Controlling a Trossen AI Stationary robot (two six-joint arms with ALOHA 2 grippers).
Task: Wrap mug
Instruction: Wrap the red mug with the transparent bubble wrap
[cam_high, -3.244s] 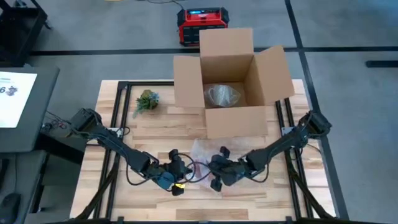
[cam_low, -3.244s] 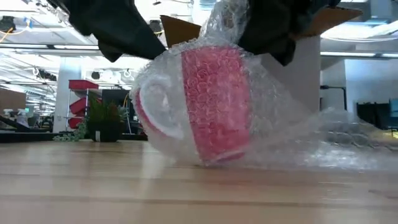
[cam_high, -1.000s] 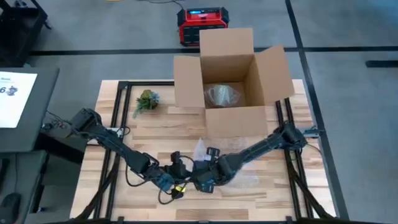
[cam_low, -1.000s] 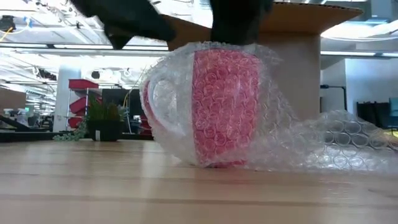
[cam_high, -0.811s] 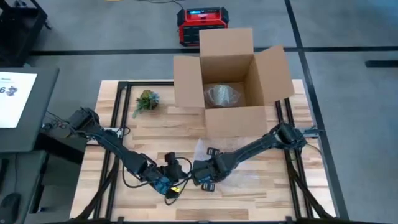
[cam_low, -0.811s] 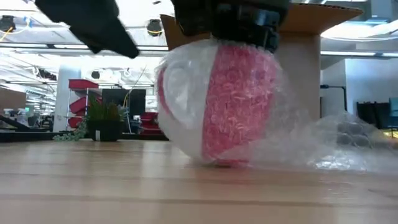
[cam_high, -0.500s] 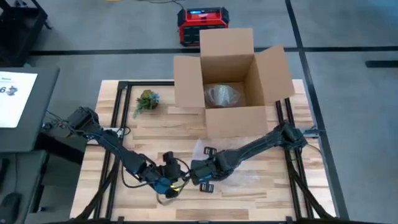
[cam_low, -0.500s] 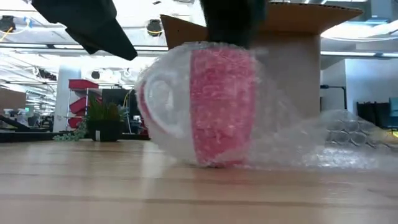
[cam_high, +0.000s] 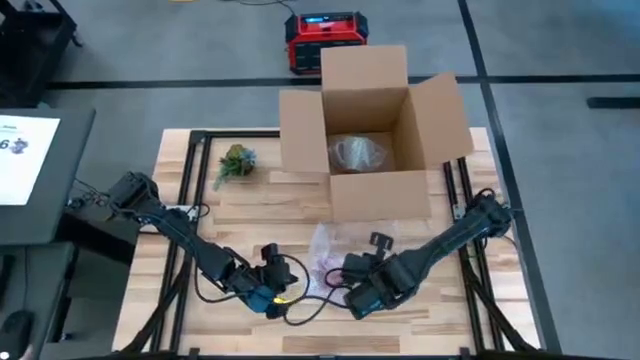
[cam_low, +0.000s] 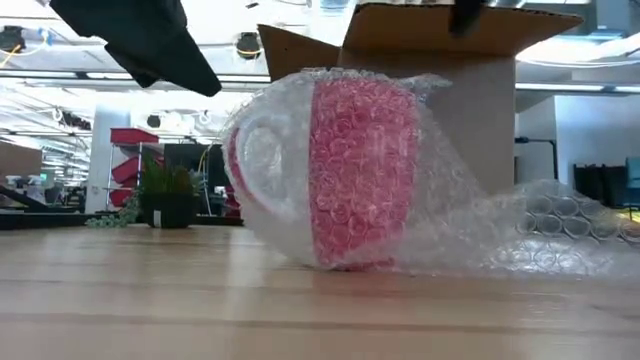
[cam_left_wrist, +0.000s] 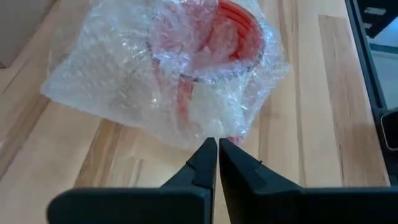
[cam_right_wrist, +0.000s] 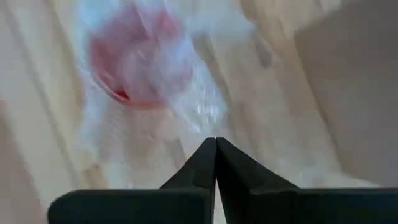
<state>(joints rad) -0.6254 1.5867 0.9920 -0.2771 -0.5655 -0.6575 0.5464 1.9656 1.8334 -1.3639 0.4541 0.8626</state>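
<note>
A red mug (cam_low: 360, 170) with a white handle stands upright on the wooden table (cam_high: 250, 210), loosely wrapped in clear bubble wrap (cam_left_wrist: 124, 74). The rest of the sheet trails toward the table's right (cam_low: 560, 230). In the left wrist view the mug's open mouth (cam_left_wrist: 233, 31) shows through the wrap. My left gripper (cam_high: 285, 290) hangs shut above the table on the mug's left, its tips (cam_left_wrist: 217, 144) just short of the wrap. On the mug's near right, my right gripper (cam_high: 352, 285) is also shut, its tips (cam_right_wrist: 216, 142) pointing toward the mug (cam_right_wrist: 140, 68).
An open cardboard box (cam_high: 375, 140) stands at the table's far side behind the mug, with a clear wrapped thing (cam_high: 355, 152) inside. A small potted plant (cam_high: 235, 160) sits far left. Black frame rails (cam_high: 185, 220) run along both table sides. Bare wood lies near the front edge.
My right gripper sat on top of the wrapped mug and has drawn off it toward the table's right and near edge. The mug rocked under it and has settled back upright. My left gripper has backed a little away from the mug.
</note>
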